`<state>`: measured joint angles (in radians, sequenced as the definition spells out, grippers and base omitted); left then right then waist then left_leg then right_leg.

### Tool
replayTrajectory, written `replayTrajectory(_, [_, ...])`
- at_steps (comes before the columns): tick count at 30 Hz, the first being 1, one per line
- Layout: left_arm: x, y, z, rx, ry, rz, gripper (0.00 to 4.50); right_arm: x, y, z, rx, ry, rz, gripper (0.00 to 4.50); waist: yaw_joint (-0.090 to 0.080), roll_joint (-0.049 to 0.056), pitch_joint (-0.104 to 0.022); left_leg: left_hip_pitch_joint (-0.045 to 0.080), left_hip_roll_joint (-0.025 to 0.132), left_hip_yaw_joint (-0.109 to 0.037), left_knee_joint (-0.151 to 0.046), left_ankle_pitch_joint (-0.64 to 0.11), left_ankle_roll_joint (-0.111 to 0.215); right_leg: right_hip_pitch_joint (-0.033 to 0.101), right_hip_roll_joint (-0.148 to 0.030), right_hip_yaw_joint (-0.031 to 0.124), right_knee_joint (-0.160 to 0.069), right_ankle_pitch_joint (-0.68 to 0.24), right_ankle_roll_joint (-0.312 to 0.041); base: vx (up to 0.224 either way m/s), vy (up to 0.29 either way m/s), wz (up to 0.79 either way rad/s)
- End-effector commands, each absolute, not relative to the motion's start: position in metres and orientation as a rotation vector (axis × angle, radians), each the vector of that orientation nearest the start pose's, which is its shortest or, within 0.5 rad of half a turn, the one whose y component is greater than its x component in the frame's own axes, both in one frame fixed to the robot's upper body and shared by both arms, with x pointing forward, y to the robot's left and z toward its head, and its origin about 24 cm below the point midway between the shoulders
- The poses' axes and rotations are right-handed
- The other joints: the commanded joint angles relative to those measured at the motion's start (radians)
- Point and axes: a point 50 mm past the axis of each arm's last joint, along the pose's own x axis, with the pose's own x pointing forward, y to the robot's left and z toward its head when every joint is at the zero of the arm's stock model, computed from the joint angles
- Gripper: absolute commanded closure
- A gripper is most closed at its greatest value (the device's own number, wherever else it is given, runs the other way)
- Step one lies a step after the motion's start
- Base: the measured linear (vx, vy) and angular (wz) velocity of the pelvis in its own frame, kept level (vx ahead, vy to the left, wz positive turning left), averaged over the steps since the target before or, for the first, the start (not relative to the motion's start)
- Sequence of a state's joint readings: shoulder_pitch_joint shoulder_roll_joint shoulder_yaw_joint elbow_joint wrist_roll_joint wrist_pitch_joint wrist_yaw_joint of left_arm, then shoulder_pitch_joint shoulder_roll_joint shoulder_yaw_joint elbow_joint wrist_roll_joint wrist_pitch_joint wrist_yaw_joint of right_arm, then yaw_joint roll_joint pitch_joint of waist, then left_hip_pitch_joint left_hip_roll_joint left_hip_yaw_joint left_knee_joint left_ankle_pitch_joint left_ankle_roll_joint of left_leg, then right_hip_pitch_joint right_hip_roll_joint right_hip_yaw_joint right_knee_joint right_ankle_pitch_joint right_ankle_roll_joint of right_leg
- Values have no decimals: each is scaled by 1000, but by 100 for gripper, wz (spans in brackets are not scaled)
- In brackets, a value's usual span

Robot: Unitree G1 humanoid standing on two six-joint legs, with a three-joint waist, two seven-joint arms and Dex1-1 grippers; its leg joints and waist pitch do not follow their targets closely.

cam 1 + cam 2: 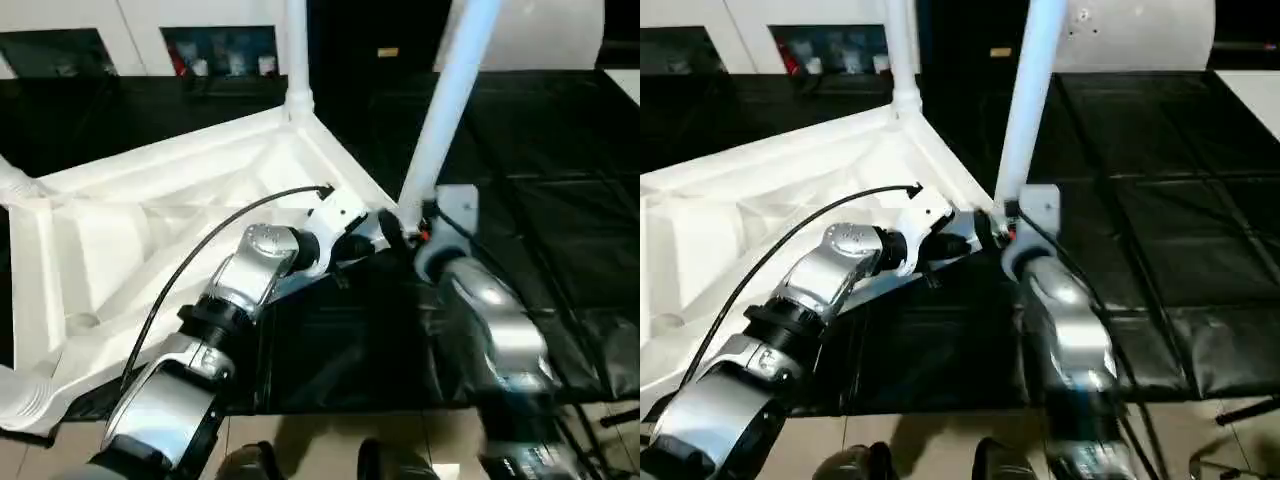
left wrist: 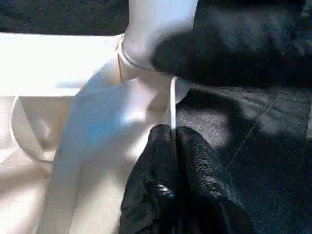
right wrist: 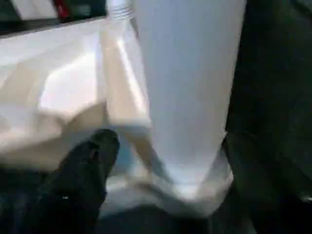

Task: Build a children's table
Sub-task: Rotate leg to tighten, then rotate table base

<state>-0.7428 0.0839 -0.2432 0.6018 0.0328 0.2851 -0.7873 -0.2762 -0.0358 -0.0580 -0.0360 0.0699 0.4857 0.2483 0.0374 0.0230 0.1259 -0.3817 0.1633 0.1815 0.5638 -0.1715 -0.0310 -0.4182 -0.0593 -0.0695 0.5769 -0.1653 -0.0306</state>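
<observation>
We see a plain white table top (image 1: 150,230) and white legs (image 1: 445,100) on a black mat (image 1: 560,230) crossed by a grid of seams; our forearms (image 1: 255,265) are silver, our fingers (image 2: 195,165) textured black.

The work table is covered w/ black mats, w/ seams showing at centre right of the frame. The white table top (image 1: 150,230) lies on it upside down, ribbed side up, at left and centre. Two legs (image 1: 450,100) stand up from its corners, at top centre. Along the bottom edge, a strip of light floor tiles (image 1: 320,440).
</observation>
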Motion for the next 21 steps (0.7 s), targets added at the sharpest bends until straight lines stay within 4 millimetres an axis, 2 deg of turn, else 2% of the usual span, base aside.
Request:
replayTrajectory(1, [341, 42, 95, 193, 199, -1095, 450, 291, -140, 89, 30, 120, 322, 39, 2, -18, -89, 10, 60, -22, -43, -34, 151, 75, -92, 59, -45, -28, -240, 0, 0, 0])
replayTrajectory(2, [340, 42, 96, 164, 188, -1095, 450, 287, -144, 91, 27, 107, 321, 26, 4, -18, -87, 8, 61, -23, -43, -29, 156, 75, -93, 58, -44, -20, -244, 0, 0, 0])
replayTrajectory(3, [339, 43, 96, 148, 180, -1097, 423, 284, -146, 92, 27, 100, 321, 7, 4, -15, -83, 7, 63, -22, -44, -38, 164, 72, -93, 57, -47, -34, -246, 0, 0, 0])
replayTrajectory(6, [336, 49, 98, 75, 164, -1065, 395, 272, -150, 97, -1, 82, 343, 1, 5, -13, -82, 10, 66, -22, -44, -64, 160, 69, -93, 56, -51, -80, -251, 0, 0, 0])
replayTrajectory(8, [335, 53, 99, 56, 155, -1049, 375, 267, -149, 99, -5, 74, 363, 0, 3, -15, -78, 10, 64, -21, -45, -89, 154, 66, -90, 55, -57, -124, -242, 0, 0, 0])
replayTrajectory(9, [333, 56, 99, 41, 148, -1037, 362, 264, -147, 100, -3, 70, 382, 0, 2, -15, -75, 9, 62, -21, -46, -119, 139, 66, -91, 55, -64, -189, -222, 0, 0, 0])
replayTrajectory(11, [329, 68, 100, 12, 153, -1006, 353, 259, -142, 101, 14, 71, 419, 0, 0, -15, -73, 4, 64, -24, -49, -122, 128, 70, -93, 54, -62, -209, -214, 0, 0, 0])
replayTrajectory(15, [316, 103, 98, 47, 223, -928, 318, 261, -130, 104, 28, 70, 466, 0, -10, -12, -72, 11, 64, -25, -52, -154, 93, 60, -89, 55, -68, -289, -181, 0, 0, 0])
replayTrajectory(16, [310, 112, 98, 57, 246, -921, 313, 263, -127, 105, 32, 68, 480, 0, -10, -8, -70, 16, 65, -23, -53, -163, 82, 53, -86, 56, -71, -305, -177, 0, 0, 0])
replayTrajectory(17, [308, 113, 98, 59, 251, -920, 301, 263, -126, 105, 33, 68, 483, 0, -11, -5, -69, 16, 67, -26, -55, -166, 76, 53, -86, 56, -70, -307, -176, 0, 0, 0])
replayTrajectory(18, [295, 128, 100, 64, 292, -912, 288, 266, -119, 108, 46, 63, 513, 0, -10, -4, -71, 24, 69, -24, -54, -174, 63, 49, -83, 58, -68, -301, -177, 0, 0, 0])
replayTrajectory(19, [288, 134, 102, 58, 304, -908, 277, 269, -116, 109, 57, 65, 523, 0, -11, -9, -70, 15, 69, -26, -58, -156, 61, 53, -83, 57, -63, -278, -181, 0, 0, 0])
replayTrajectory(21, [276, 143, 108, 51, 327, -910, 272, 275, -110, 109, 74, 80, 537, 0, -10, -2, -72, 21, 70, -25, -56, -139, 56, 50, -81, 58, -57, -237, -192, 0, 0, 0])
